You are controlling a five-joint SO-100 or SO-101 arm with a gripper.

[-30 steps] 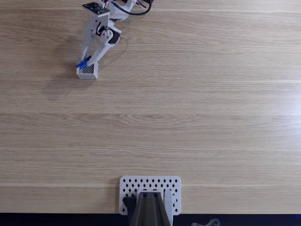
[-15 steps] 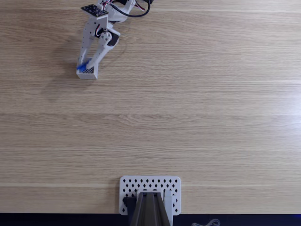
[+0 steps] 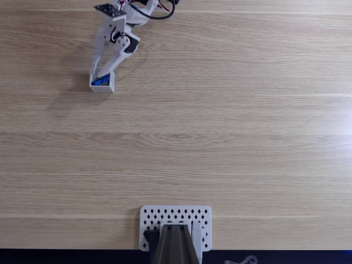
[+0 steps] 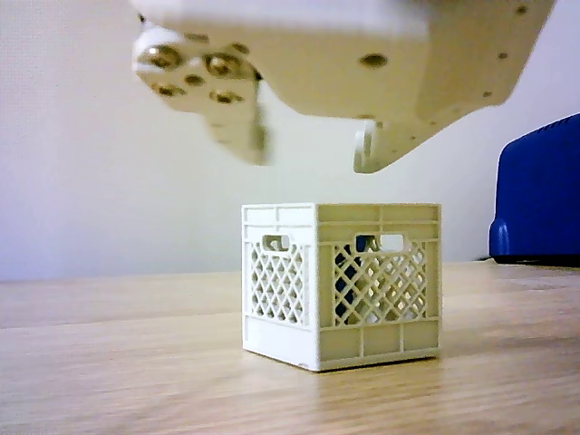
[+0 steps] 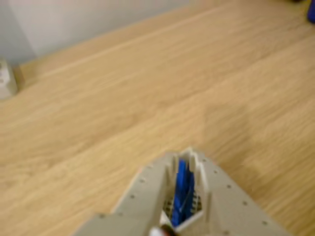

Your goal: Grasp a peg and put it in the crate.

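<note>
Blue plastic is showing inside the crate: the peg is lying in it at the far left of the worktop in the fixed view, right under my tool. My tool is hanging just above the crate's open top with its two fingers spread apart and gripping nothing. In the other view the crate is standing upright on the wood, and a dark blue patch of the peg is showing through its lattice wall; my fingers are hovering clear above the rim, not touching it. In the wrist view I am looking down between my two pale fingers, and the peg is standing out as a slim blue strip over the dark mesh floor of the crate, though this view is blurred. At the near edge of the fixed view a white perforated plate is sitting on the worktop, well apart from the crate. A dark blue object is resting at the right edge of the other view, behind the crate.
</note>
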